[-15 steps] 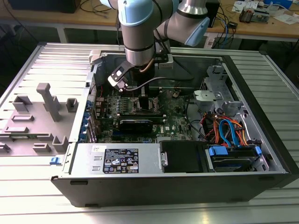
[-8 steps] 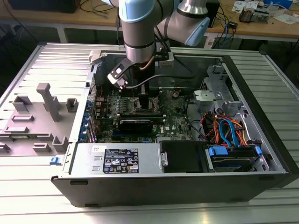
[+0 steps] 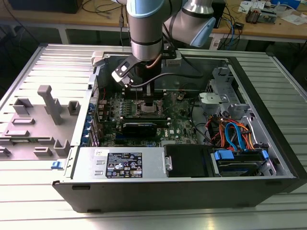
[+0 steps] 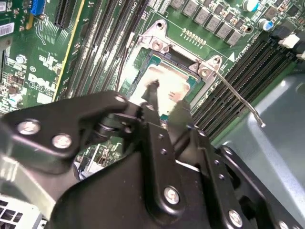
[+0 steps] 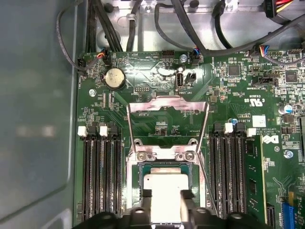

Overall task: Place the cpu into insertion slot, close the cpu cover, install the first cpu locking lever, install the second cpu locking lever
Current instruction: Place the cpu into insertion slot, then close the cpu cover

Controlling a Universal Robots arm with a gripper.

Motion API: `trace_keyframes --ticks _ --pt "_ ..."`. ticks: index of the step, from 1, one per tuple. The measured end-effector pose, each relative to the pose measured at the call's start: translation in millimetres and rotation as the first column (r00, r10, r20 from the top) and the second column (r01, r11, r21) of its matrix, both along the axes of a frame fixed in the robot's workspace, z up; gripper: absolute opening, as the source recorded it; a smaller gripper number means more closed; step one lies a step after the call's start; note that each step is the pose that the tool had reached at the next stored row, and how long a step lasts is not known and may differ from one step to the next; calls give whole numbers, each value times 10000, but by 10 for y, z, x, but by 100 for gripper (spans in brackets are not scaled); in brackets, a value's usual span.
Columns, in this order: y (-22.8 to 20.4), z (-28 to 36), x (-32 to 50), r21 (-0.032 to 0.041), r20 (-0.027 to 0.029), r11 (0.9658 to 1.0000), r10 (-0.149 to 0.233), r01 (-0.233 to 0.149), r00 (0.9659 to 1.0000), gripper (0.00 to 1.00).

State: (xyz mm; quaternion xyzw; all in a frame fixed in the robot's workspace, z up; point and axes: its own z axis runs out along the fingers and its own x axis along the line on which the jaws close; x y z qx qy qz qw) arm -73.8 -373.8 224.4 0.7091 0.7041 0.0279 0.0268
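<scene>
The cpu (image 5: 166, 183), a small square chip with a dull silver top, lies low in the insertion slot (image 5: 167, 165) of the green motherboard (image 3: 180, 124). My gripper (image 5: 167, 195) reaches straight down over it, and its two black fingertips (image 5: 146, 193) hang just above the chip. In the second wrist view the cpu (image 4: 167, 81) shows just beyond the gripper (image 4: 166, 100). The cpu cover (image 5: 167, 101), a grey metal frame with a large window, stands open, tilted back from the slot. A thin wire locking lever (image 4: 238, 98) sticks out unlatched beside the slot.
Long black memory slots (image 5: 100, 176) flank the slot on both sides. Black cables (image 5: 143, 28) run along the case wall. The case holds a power supply (image 3: 122, 163) in front and a drive bay with coloured cables (image 3: 235, 139) on the exterior view's right. A grey fixture tray (image 3: 36, 120) sits outside.
</scene>
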Motion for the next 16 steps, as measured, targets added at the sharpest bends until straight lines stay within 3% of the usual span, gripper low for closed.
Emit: trace_keyframes --ticks 4,16 --pt "0 1 20 -1 -66 10000 0 0 10000 11" --pt "0 1 24 -1 -66 10000 1 -1 10000 11"
